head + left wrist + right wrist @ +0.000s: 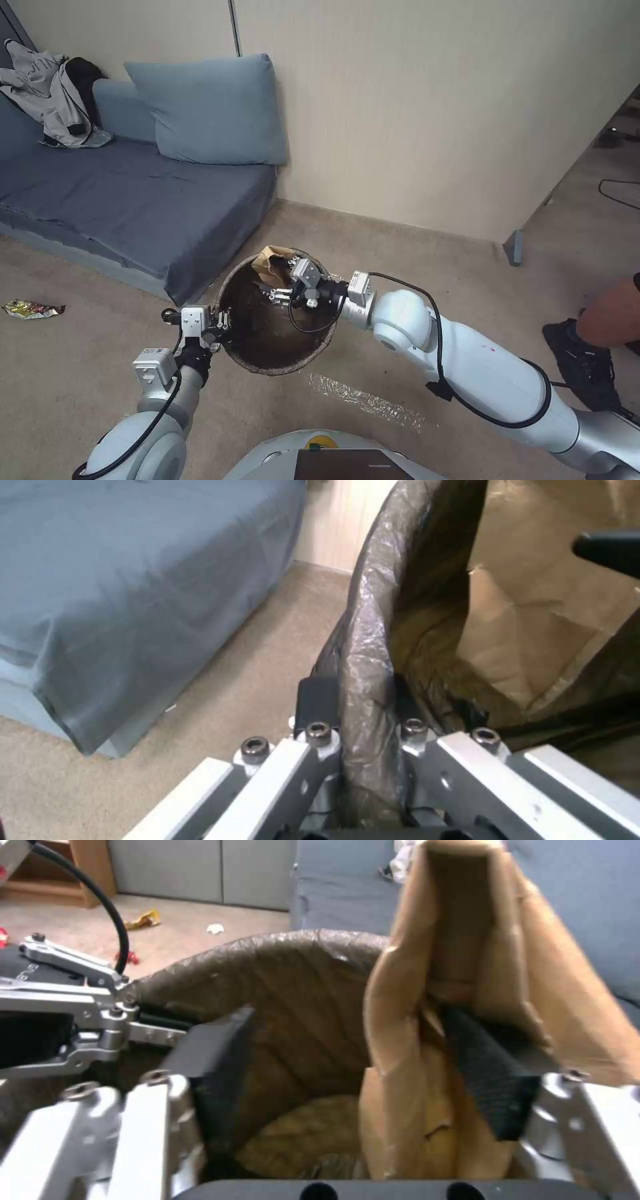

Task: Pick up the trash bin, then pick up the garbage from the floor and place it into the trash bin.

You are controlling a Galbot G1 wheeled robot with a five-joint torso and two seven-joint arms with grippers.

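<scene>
A: Near end first. What's the L arm doing?

B: Left gripper sits at 9 o'clock on the trash bin, jaws closed on the bagged rim. In the left wrist view one finger is outside the wall, one inside, liner pinched between them. Bin hangs off the carpet, mouth tipped toward the robot.

A: And the R?

B: Right gripper reaches in over the rim from about 2 o'clock, fingertips already inside the mouth. Jaws stand wide apart. The tan paper bag is between them: the right wrist view shows it against one pad, the other pad well clear. So it isn't squeezed, more leaning there.

A: Which way does the bag run?

B: Long axis upright-ish, lower end down in the liner, top poking above the rim at 12 o'clock beside the fingers. Straight ahead of the R gripper, so I'd judge a pull-back toward 3 o'clock frees it and the bag should slide down.

A: Anything left on the floor?

B: Yes. Crinkled snack wrapper far off at 9 o'clock of the bin, near the sofa. L arm is nearer but busy w/ the bin, so the R would have to fetch it. More scraps show in the right wrist view; can't tell what kind.
</scene>
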